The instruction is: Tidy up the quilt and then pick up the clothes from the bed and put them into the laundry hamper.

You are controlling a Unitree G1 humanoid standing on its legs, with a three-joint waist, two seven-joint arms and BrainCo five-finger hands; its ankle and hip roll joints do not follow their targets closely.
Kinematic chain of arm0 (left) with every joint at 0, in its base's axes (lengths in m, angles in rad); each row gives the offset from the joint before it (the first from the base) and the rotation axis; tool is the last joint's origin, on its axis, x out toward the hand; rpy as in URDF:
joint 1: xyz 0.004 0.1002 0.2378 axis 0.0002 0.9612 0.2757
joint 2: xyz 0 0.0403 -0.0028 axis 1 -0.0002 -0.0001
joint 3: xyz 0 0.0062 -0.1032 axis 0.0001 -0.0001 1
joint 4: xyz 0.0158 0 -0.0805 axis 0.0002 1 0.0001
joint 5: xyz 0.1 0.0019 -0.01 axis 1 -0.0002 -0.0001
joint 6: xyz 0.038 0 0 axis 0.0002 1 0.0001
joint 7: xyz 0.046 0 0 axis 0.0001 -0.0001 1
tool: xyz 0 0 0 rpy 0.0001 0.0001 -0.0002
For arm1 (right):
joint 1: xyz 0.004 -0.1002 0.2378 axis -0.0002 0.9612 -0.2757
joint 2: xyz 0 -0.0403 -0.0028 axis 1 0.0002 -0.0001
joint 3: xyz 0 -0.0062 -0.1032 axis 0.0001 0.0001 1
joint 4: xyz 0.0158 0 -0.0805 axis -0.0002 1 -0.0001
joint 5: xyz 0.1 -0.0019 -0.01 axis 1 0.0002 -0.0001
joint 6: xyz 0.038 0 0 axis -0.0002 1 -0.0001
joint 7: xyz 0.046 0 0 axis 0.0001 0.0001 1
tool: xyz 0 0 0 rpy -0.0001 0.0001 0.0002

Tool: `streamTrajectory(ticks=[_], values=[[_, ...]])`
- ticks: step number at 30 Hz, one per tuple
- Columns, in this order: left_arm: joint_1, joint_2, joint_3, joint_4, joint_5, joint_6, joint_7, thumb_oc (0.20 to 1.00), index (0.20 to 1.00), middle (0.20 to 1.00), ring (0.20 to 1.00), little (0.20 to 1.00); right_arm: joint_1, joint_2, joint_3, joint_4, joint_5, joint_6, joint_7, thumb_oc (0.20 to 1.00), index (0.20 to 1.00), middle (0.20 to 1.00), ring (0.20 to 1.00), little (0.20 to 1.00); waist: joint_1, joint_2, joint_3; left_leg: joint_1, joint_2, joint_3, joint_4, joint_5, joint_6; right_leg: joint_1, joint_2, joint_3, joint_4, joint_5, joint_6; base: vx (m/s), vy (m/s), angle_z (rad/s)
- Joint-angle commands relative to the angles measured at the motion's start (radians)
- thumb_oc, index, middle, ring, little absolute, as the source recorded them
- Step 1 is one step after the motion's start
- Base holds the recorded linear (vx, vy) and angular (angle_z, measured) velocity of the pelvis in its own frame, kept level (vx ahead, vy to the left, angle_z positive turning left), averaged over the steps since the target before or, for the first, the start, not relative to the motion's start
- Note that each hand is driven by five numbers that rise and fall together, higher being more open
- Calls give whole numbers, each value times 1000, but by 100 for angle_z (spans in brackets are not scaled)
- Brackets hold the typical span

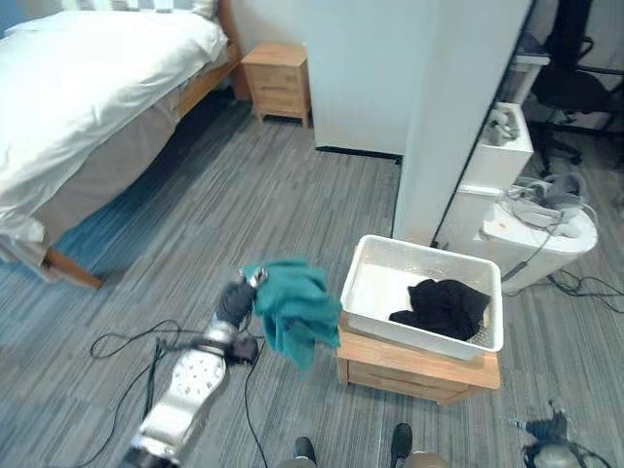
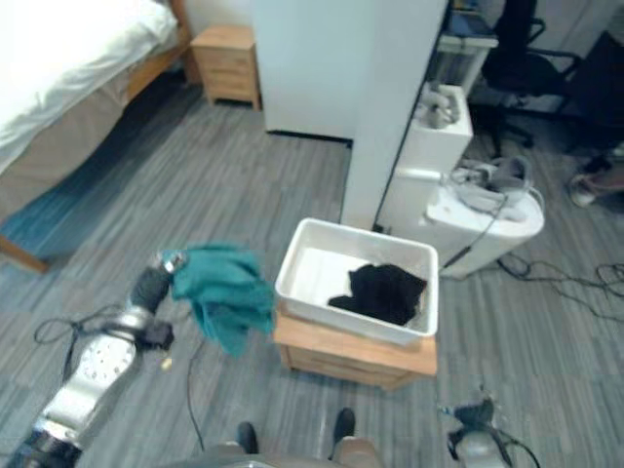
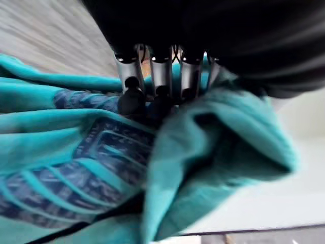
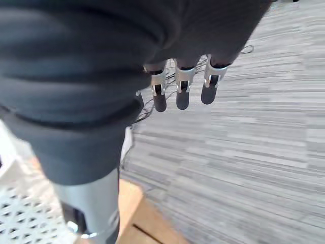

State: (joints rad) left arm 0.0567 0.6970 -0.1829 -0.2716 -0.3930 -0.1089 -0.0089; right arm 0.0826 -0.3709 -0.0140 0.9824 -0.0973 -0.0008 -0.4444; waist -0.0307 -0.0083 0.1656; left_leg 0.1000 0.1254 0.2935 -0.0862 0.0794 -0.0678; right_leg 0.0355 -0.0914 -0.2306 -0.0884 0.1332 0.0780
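Grey striped carpet [image 1: 253,185] covers the bedroom floor, with a bed [image 1: 88,107] under a smoothed white quilt [image 1: 97,68] at the far left, a small wooden nightstand [image 1: 278,80] beside it, and a tall white partition [image 1: 429,107] in the middle of the room. Near the robot, a white laundry hamper [image 1: 375,268] sits on a low wooden stand [image 1: 409,375], and a black garment [image 1: 444,307] lies crumpled inside it toward its right end. The left hand [image 1: 237,297] is raised over the floor just left of the hamper and holds a teal garment [image 1: 292,307]. In the left wrist view the fingers [image 3: 158,76] curl down into the teal cloth [image 3: 101,152], their dark tips sunk in a fold, while the fabric bunches round them on both sides and hangs below the hand; a darker blue printed pattern shows on the cloth beneath the fingertips. From the head views the garment drapes off the hand toward the hamper's near left corner, hanging clear of the carpet and beside the rim rather than over it. The right hand [image 4: 183,84] hangs low at the robot's right, above bare carpet, with its fingers loosely bent and nothing in them.
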Motion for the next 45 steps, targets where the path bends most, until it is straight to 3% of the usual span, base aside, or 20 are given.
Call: streamTrajectory(ticks=[1,5,6,9,11,12,14,17,18,19,21,24,31,34,37,39,40,43,45], values=[[-251,20,-26,-66,-40,-106,-34,200,200,200,200,200,-55,-38,-11,12,15,-19,-91,1000,1000,1000,1000,1000,-39,-13,-24,41,57,3,-1,-72,-66,91,-56,43,1,-193,78,-4,-29,-29],[-417,24,-124,-58,55,-117,-4,200,200,200,200,200,-49,-22,28,16,-1,-20,-79,1000,1000,1000,1000,1000,-75,-15,-32,51,61,26,-1,-73,-67,78,-53,72,1,-186,78,8,-19,-25],[-510,-9,-190,-10,187,-113,40,200,200,200,200,200,-48,-8,64,15,-4,-22,-65,1000,1000,1000,1000,1000,-109,-16,-32,62,61,44,-1,-78,-66,73,-52,94,1,-183,80,20,-8,-37],[-601,-77,-277,151,404,-107,103,200,200,200,200,200,-49,13,118,29,-7,-30,-36,1000,1000,1000,1000,1000,-154,-13,-28,87,58,88,-1,-92,-64,61,-49,136,1,-177,85,42,17,-36],[-640,-193,-354,451,550,-73,171,200,200,200,200,200,-50,38,152,68,21,-39,-8,1000,1000,1000,1000,1000,-208,-12,-25,104,51,137,-1,-103,-59,34,-45,194,1,-163,92,42,29,-51],[-642,-195,-355,456,551,-76,173,200,200,200,200,200,-51,38,151,68,21,-39,-8,1000,1000,1000,1000,1000,-205,-11,-27,100,52,140,-1,-99,-59,29,-44,197,1,-159,90,24,1,-63],[-656,-267,-382,654,606,-53,224,200,200,200,200,200,-52,46,172,98,39,-44,12,1000,1000,1000,1000,1000,-240,-13,-23,106,43,166,-1,-106,-56,11,-44,225,1,-147,96,9,-1,-71],[-718,-365,-377,1041,717,36,332,200,200,200,200,200,-50,45,192,148,77,-51,54,1000,1000,1000,1000,1000,-287,-12,-7,74,32,203,-1,-103,-56,-51,-52,251,1,-123,102,-57,4,-65],[-720,-366,-377,1044,717,35,334,918,918,918,918,918,-51,45,191,148,77,-51,55,1000,1000,1000,1000,1000,-287,-11,-8,73,32,203,-1,-103,-56,-53,-52,251,1,-123,102,-62,-8,-46],[-741,-376,-377,1113,743,47,354,1000,1000,1000,1000,1000,-53,49,194,174,107,-55,84,1000,1000,1000,1000,1000,-288,-11,-8,59,30,204,-1,-101,-57,-68,-54,248,1,-118,104,-36,-41,-27],[-763,-374,-369,1180,766,62,365,1000,1000,1000,1000,1000,-39,56,212,211,135,-52,144,1000,1000,1000,1000,1000,-285,-11,-4,36,31,200,-1,-95,-59,-85,-58,238,1,-115,106,-41,-52,-4],[-746,-339,-338,1157,716,33,344,1000,1000,1000,1000,1000,-2,69,236,220,147,-59,193,1000,1000,1000,1000,1000,-270,-12,-4,28,34,196,-1,-88,-62,-84,-61,225,1,-118,107,-5,-32,6],[-510,-246,-102,841,281,-76,252,1000,1000,1000,1000,1000,27,110,274,180,154,-45,296,1000,1000,1000,1000,1000,-183,-16,-6,50,42,142,-1,-82,-65,-14,-62,175,1,-135,93,11,-28,22],[-439,-229,-46,802,205,-91,248,1000,1000,1000,1000,1000,4,116,293,152,131,-43,299,1000,1000,1000,1000,1000,-159,-16,-11,54,42,127,-1,-79,-65,-2,-61,167,1,-137,89,-13,5,26],[-298,-246,21,926,94,-71,190,1000,1000,1000,1000,1000,-59,125,350,107,59,-38,305,1000,1000,1000,1000,1000,-115,-15,-23,72,42,104,-1,-85,-61,31,-58,148,1,-147,84,1,35,25],[-266,-260,29,977,82,-61,174,1000,1000,1000,1000,1000,-74,130,359,94,52,-37,304,1000,1000,1000,1000,1000,-108,-13,-26,75,43,100,-1,-86,-59,38,-58,143,1,-149,83,7,33,18],[-214,-293,43,1138,93,-34,145,1000,1000,1000,1000,1000,-114,145,375,70,43,-40,296,1000,1000,1000,1000,1000,-92,-12,-32,75,43,91,-1,-86,-57,43,-57,136,1,-150,80,-3,62,22],[-166,-329,41,1450,283,26,171,1000,1000,1000,1000,1000,-165,198,405,94,32,-32,275,1000,1000,1000,1000,1000,-71,-15,-41,76,44,84,-1,-87,-55,52,-56,129,1,-157,77,21,55,13],[-128,-351,71,1585,323,75,182,1000,1000,1000,1000,1000,-184,237,435,105,12,-21,256,1000,1000,1000,1000,1000,-57,-20,-47,81,45,81,-1,-89,-55,61,-55,122,1,-162,75,46,29,9]])
